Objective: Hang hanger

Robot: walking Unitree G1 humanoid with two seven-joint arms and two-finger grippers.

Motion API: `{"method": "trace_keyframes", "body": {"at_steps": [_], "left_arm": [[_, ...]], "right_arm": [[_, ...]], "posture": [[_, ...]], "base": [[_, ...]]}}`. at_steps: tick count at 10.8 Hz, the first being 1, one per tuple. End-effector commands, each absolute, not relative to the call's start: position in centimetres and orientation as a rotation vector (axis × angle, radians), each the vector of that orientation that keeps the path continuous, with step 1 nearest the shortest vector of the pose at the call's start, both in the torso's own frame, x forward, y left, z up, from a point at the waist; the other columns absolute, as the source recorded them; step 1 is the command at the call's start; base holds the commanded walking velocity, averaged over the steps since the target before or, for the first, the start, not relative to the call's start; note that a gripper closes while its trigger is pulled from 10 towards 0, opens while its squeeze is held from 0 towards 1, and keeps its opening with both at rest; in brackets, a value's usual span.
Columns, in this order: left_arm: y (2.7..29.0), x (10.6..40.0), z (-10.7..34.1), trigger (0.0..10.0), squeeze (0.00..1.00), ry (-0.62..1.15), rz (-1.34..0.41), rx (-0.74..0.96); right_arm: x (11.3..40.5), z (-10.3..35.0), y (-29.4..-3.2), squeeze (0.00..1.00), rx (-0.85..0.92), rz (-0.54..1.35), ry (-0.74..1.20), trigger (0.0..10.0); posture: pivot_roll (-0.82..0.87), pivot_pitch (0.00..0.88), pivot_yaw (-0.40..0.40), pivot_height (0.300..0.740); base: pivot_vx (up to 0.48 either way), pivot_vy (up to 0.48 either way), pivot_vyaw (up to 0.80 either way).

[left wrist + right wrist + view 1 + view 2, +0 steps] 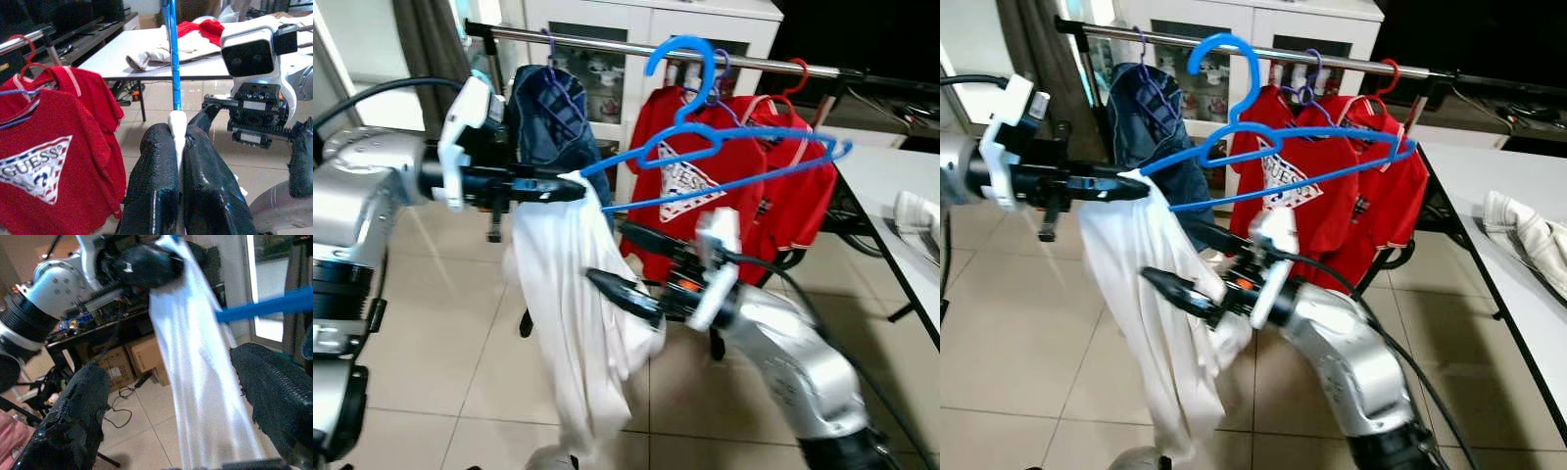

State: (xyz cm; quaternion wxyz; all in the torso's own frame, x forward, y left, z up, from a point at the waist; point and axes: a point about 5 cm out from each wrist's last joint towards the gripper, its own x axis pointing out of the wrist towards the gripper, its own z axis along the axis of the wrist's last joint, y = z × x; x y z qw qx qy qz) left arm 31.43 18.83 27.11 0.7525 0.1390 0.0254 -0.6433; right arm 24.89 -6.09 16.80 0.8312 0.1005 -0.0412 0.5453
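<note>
**Blue hanger held by one tip, hook short of the rail**

The left gripper (570, 187) has its two black fingers (156, 186) pressed together on the near-left tip of the blue hanger (744, 147), with a fold of the white garment (573, 323) pinched in alongside it — the wrist view shows white cloth squeezed between the pads and the blue bar running away from them. Holding both at once probably keeps the cloth from sliding off that end while the hanger is carried.

The right gripper (631, 264) sits lower and to the right, its fingers spread wide with the white cloth hanging between them; it grips nothing. It looks placed to steady or gather the cloth rather than to carry.

From the pinched tip the hanger slants up and to the right, so only one shoulder bears the garment, which drapes almost to the tiled floor (431, 372). Its hook (677, 61) stands level with the metal rail (607, 44), seemingly just in front of it — not yet over it, as far as I can judge.

On the rail hang a dark blue garment (548, 122) at the left and red shirts (744, 196) at the right; the gap between them seems the natural spot. A white table (891, 186) stands far right.
</note>
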Motion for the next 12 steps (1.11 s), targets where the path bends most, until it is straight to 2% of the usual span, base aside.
{"method": "trace_keyframes", "body": {"at_steps": [1,6,9,12], "left_arm": [[18.7,31.2,27.7,0.0,0.0,0.026,-1.403,0.319],[18.4,31.3,27.9,0.0,0.0,0.017,-1.396,0.315],[18.6,30.9,28.0,0.0,0.0,0.036,-1.423,0.307],[18.9,30.9,28.1,0.0,0.0,0.037,-1.413,0.313]], "right_arm": [[25.2,16.7,-6.1,0.0,0.2,1.137,-0.063,10.0],[25.9,16.9,-4.7,0.0,0.174,1.18,-0.055,10.0],[27.3,16.0,-5.2,0.0,0.127,1.08,-0.016,10.0],[27.6,16.1,-5.8,0.0,0.133,1.089,-0.032,10.0]], "posture": [[0.15,0.037,-0.047,0.74],[0.15,0.04,-0.046,0.74],[0.15,0.042,-0.044,0.74],[0.15,0.04,-0.044,0.74]], "base": [[0.0,0.0,0.0],[0.0,0.0,0.0],[0.0,0.0,0.0],[0.0,0.0,0.0]]}}
